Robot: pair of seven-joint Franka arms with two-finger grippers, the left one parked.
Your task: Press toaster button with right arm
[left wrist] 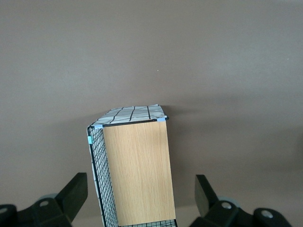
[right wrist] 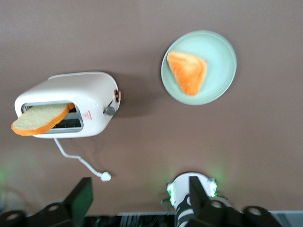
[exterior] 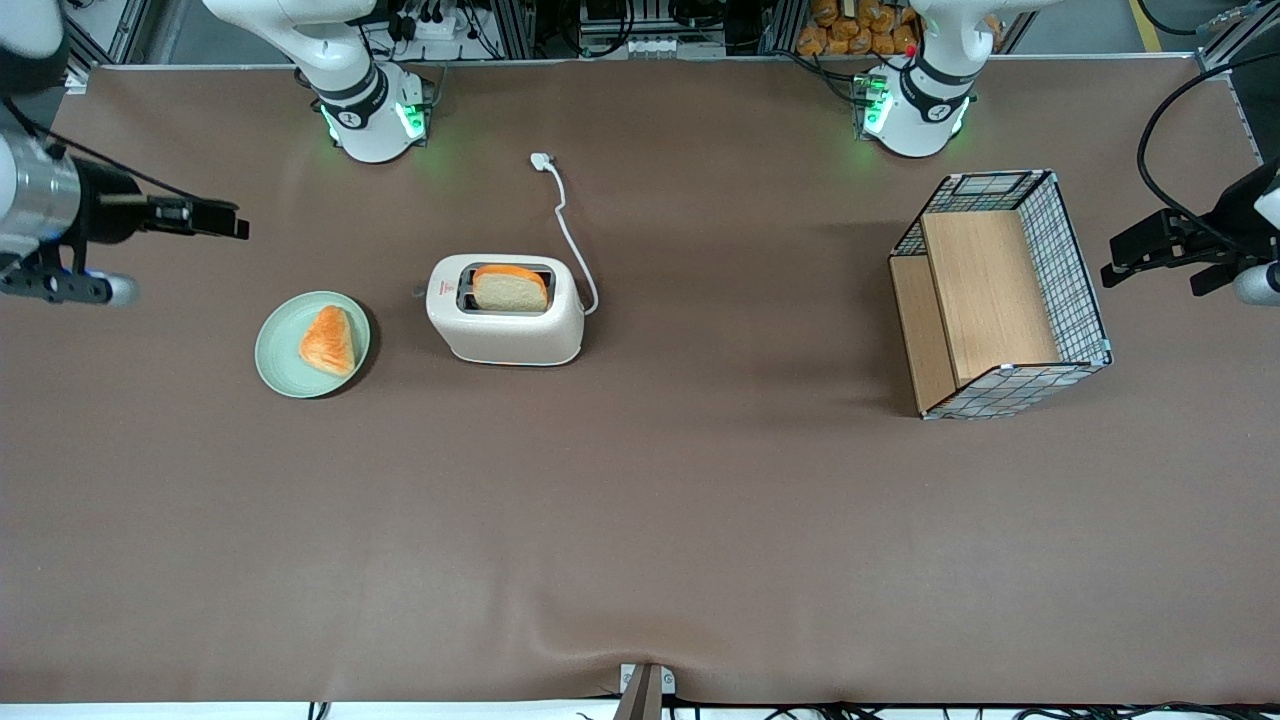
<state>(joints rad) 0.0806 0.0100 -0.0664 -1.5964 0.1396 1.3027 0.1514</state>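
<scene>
The cream-white toaster (exterior: 506, 320) stands mid-table with a bread slice (exterior: 510, 288) in a slot and a white cord (exterior: 572, 235) running to a plug. Its small grey button (exterior: 419, 293) sticks out of the short end facing the working arm's end of the table. It also shows in the right wrist view (right wrist: 109, 111), on the toaster (right wrist: 71, 101). My right gripper (exterior: 222, 219) hangs high at the working arm's end, well away from the toaster, fingers (right wrist: 81, 196) spread wide and empty.
A pale green plate (exterior: 280, 365) with an orange bread wedge (exterior: 329, 341) lies between the gripper and the toaster. A wire-and-wood basket (exterior: 1000, 295) stands toward the parked arm's end. The right arm's base (exterior: 372, 115) is farther from the camera.
</scene>
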